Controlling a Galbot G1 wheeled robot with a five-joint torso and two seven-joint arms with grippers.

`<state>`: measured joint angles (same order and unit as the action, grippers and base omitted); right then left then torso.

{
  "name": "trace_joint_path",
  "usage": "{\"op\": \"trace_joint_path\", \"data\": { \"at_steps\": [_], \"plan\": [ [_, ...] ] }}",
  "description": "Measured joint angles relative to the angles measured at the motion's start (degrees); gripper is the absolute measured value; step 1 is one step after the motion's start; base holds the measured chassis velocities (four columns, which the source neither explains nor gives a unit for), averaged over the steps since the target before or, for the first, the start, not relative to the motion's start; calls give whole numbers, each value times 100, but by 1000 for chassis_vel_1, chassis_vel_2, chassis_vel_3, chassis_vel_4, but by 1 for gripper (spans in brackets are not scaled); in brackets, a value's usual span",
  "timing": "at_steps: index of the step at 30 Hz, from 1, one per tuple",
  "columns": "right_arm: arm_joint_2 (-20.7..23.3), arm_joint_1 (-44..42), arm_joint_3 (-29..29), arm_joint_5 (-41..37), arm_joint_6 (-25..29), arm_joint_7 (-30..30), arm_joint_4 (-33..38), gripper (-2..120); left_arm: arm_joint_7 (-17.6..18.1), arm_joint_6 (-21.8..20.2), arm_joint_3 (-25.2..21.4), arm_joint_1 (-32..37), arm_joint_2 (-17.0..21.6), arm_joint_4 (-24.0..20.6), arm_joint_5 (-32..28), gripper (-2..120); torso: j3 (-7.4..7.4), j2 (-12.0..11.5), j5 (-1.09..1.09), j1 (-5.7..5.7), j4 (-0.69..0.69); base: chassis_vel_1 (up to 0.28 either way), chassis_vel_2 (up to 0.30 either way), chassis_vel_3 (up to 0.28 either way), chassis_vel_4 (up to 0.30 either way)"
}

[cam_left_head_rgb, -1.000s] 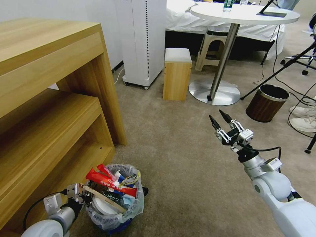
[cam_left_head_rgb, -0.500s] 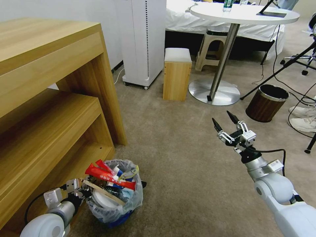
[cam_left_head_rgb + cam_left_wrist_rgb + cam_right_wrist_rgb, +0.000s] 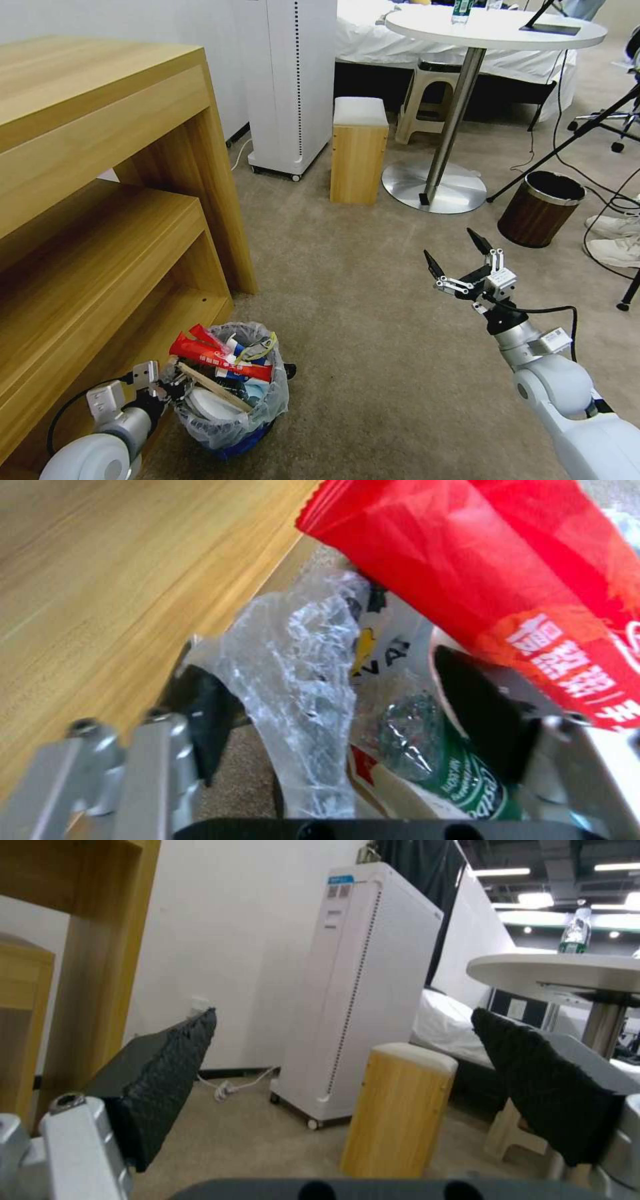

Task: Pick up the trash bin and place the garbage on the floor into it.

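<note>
The wooden shelf unit (image 3: 100, 200) stands beside the beige carpet (image 3: 373, 347). The trash bin (image 3: 230, 407), stuffed with a red packet (image 3: 220, 351) and a wooden stick (image 3: 213, 388), sits at its foot. The left gripper (image 3: 167, 387) opens at the bin's bagged rim. The right gripper (image 3: 460, 257) hangs above the carpet, fingers spread wide.

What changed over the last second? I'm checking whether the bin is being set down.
The left gripper opened its jaws and let go of the rim of the trash bin, leaving it on the floor beside the wooden shelf. The right gripper sank slightly and its jaws spread wider, empty. The garbage stayed in the bin; the room is unchanged.
</note>
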<state>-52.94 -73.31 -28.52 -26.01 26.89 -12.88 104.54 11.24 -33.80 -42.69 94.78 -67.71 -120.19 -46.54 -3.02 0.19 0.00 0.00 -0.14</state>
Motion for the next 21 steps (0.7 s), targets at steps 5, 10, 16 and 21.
{"op": "trace_joint_path", "data": {
  "at_steps": [5,10,16,21],
  "plan": [
    [-37,18,1,85,24,7,18,95,-10,74,-71,-6,-59,-57,33,98,0,0,0,0,1,0,0,0,0],
    [-63,-2,13,114,26,60,26,92,-22,187,-145,-206,-95,54,33,100,0,0,0,0,0,0,0,0,0],
    [-104,-8,30,162,66,60,-37,92,-28,315,-152,-383,-129,207,54,100,0,0,0,0,0,0,0,0,0],
    [-112,-7,30,169,80,68,-50,91,-28,386,-153,-463,-131,261,57,100,0,0,-1,0,0,0,0,0,0]
  ]
}}
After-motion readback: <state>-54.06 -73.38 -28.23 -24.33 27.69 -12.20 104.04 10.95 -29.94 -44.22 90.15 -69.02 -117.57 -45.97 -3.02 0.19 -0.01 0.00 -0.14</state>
